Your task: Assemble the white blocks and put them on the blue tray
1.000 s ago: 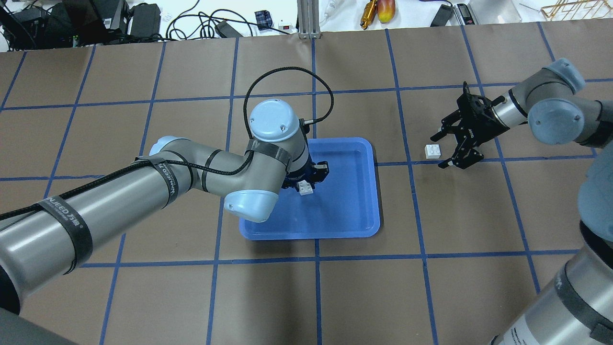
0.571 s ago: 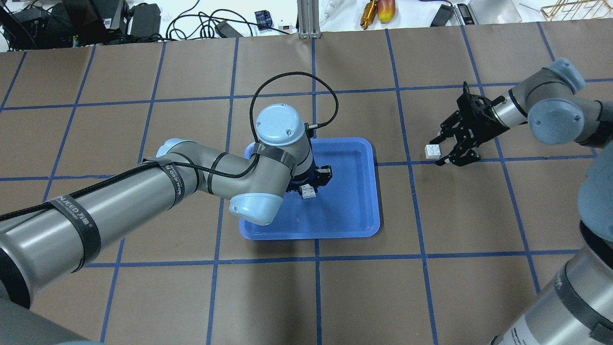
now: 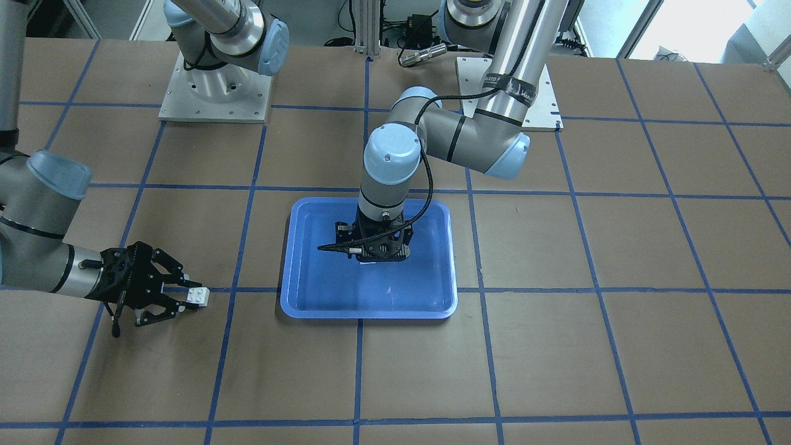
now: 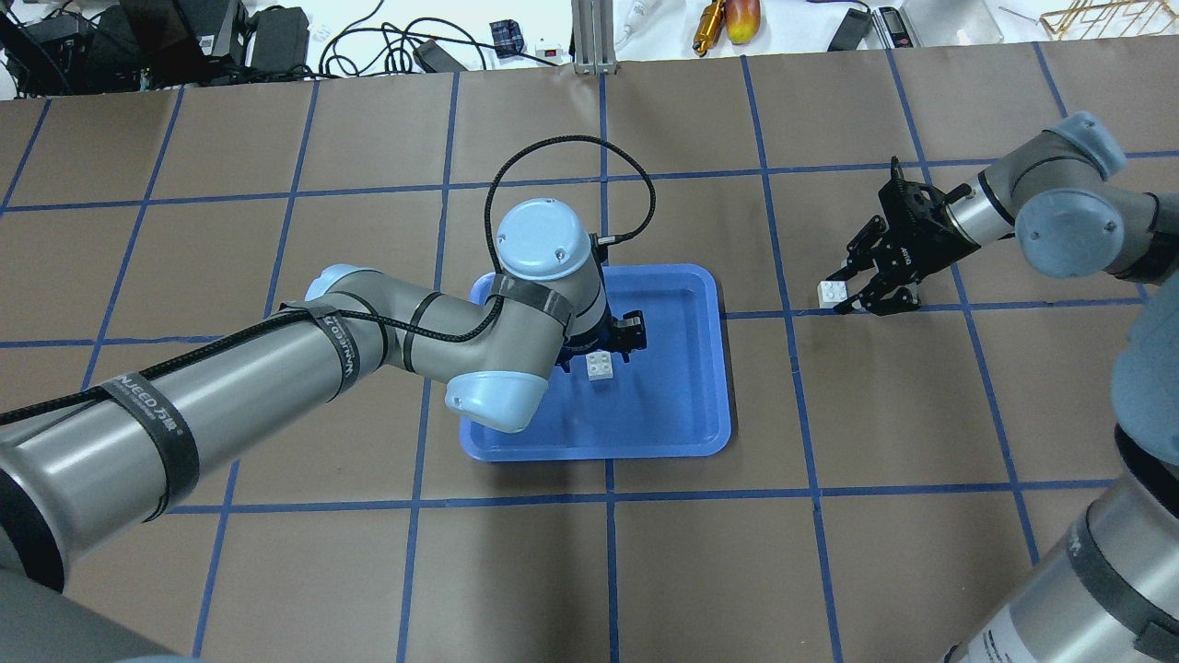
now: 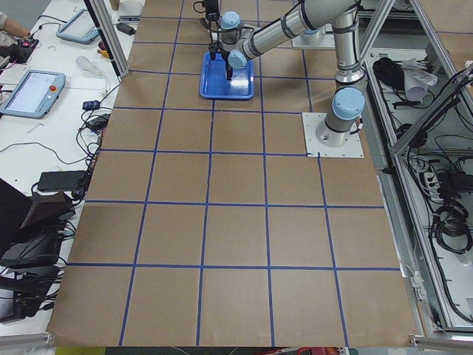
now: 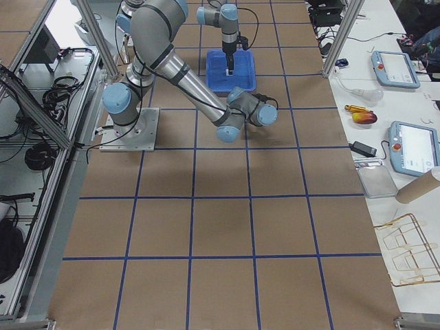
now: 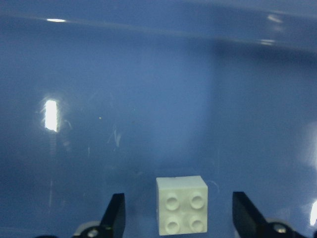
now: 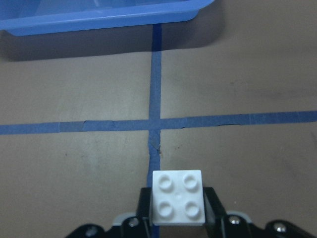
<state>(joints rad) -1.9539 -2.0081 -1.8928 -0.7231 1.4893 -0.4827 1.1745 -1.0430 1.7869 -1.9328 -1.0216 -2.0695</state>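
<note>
One white block point(image 4: 601, 366) lies studs-up on the floor of the blue tray point(image 4: 682, 405). My left gripper point(image 4: 610, 348) hangs just over it, open. In the left wrist view its fingers point(image 7: 117, 214) stand wide on either side of the block point(image 7: 181, 210) without touching it. The other white block point(image 4: 831, 293) sits on the brown table right of the tray. My right gripper point(image 4: 840, 296) is closing on it, and in the right wrist view both fingers point(image 8: 144, 203) stand just at its sides point(image 8: 178, 197). The front view shows this block point(image 3: 198, 296) and the tray point(image 3: 321, 300).
The table is brown paper with a blue tape grid. The tray's near rim point(image 8: 99, 17) lies ahead of the right gripper. Cables, tools and boxes point(image 4: 276, 37) lie beyond the far edge. The two arm base plates point(image 3: 213, 93) are on the robot's side.
My left gripper moved slightly right over the tray and let its block go, so the block lies flat. My right gripper's fingers closed in from wide open around the other block.
</note>
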